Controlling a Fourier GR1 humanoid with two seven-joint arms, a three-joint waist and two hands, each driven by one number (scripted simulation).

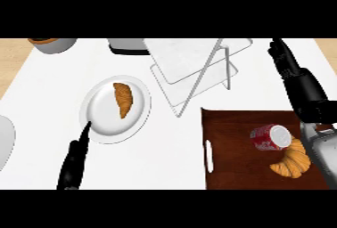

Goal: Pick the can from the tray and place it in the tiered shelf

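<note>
The tabletop is white, with pale wood showing beyond its far corners. The tray is dark reddish brown with a white handle at its left edge. The can is red with white lettering and a pale grey-white top. Both croissants are golden brown; one lies on a white plate. The tiered shelf is translucent white with pale grey rods. Both hands are black.

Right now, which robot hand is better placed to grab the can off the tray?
The right robot hand. Its forearm runs along the tray's right side, close to the can. The left robot hand is across the counter, by the plate.
</note>
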